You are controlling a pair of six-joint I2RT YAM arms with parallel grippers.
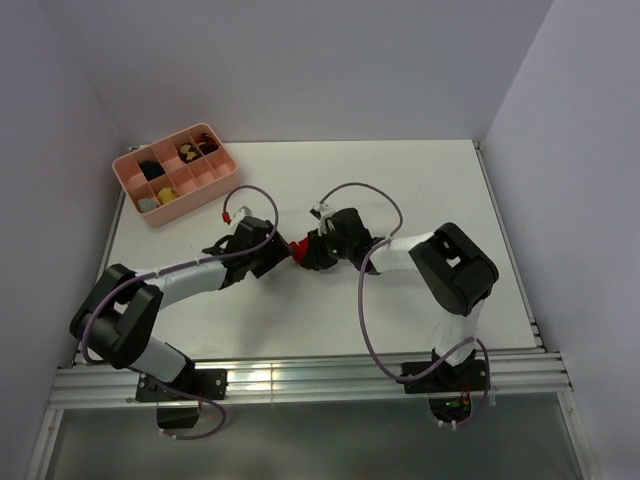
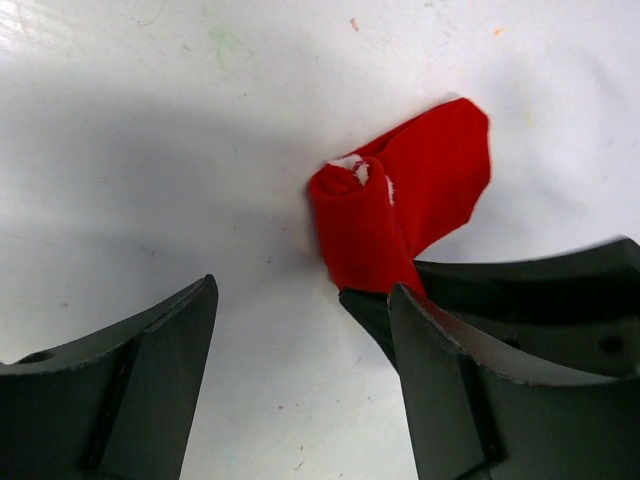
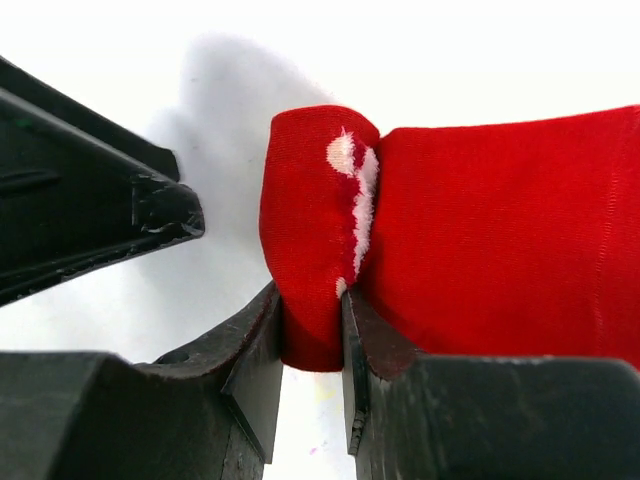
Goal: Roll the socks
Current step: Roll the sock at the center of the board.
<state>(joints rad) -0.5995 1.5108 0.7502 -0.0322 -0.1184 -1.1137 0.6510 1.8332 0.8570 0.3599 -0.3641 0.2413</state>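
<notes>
The red socks [image 1: 297,247] lie near the middle of the table [image 1: 420,180], partly rolled, and the right claw [image 3: 310,312], reaching in from 3 o'clock, has its jaws nearly closed on their white-marked rolled end. The left claw [image 2: 300,300] sits just at 9 o'clock of the socks, jaws spread wide with nothing between them. A pink tray [image 1: 130,192] stands well apart at 10 o'clock.

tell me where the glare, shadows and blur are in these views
Top external: a glare streak on the metal rail at the near edge. Left wrist: a broad soft shadow greys the table left of the red socks, which are sharp. Right wrist: the table is blown out white up top; the right gripper clamped on the socks shows dark.
</notes>
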